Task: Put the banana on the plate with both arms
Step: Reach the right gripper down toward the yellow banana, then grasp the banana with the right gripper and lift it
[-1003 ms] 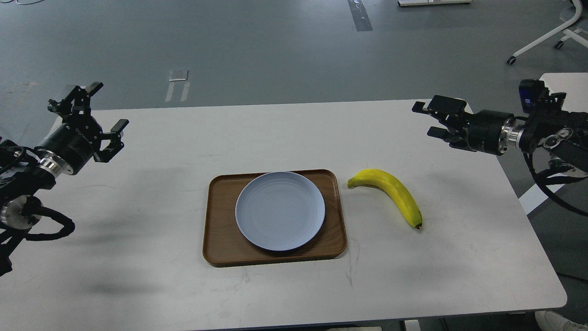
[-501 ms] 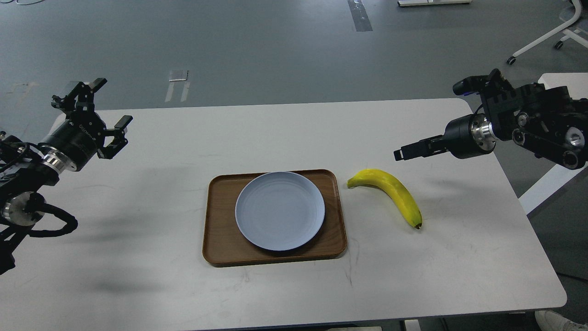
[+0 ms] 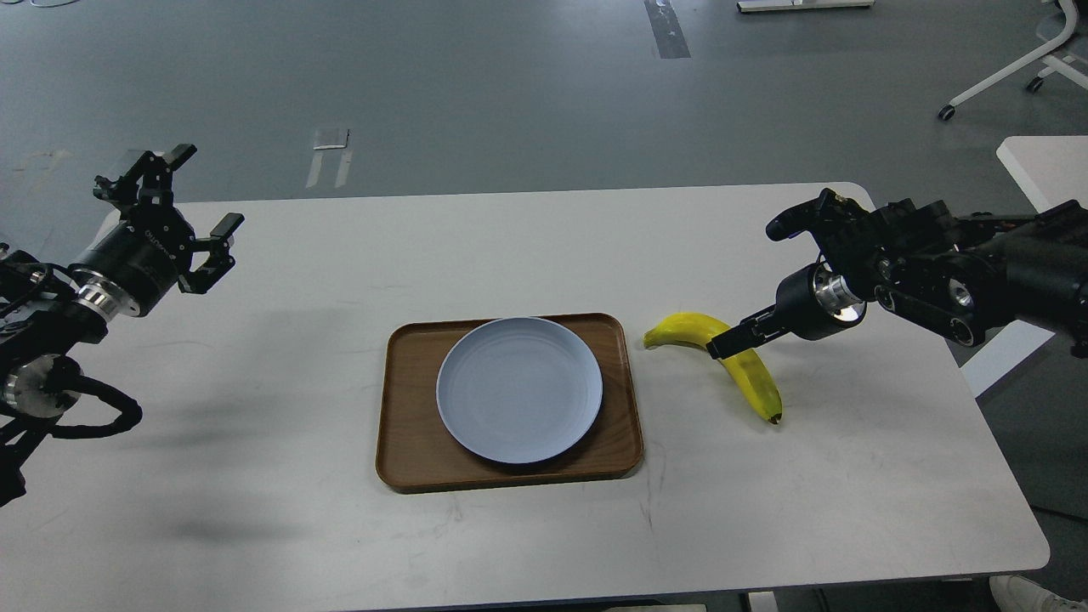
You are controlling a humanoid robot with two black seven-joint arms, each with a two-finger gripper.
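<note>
The yellow banana (image 3: 755, 384) lies on the white table, just right of the tray, stem end toward the tray. The pale blue-grey plate (image 3: 518, 389) sits empty on the brown wooden tray (image 3: 406, 416). My right gripper (image 3: 722, 344) reaches in from the right and is at the banana's middle, covering part of it. It is seen edge-on, so its fingers cannot be told apart, and I cannot tell if it touches the banana. My left gripper (image 3: 201, 190) is open and empty, held above the table's far left corner, far from the plate.
The white table (image 3: 544, 246) ends close behind my right arm at its right edge. A second white table corner (image 3: 1041, 161) and a chair base (image 3: 1011, 68) stand at the far right on the grey floor.
My right arm has swung down and left, from above the table's far right corner to the banana's middle, its wrist turning edge-on. The left arm has barely moved.
</note>
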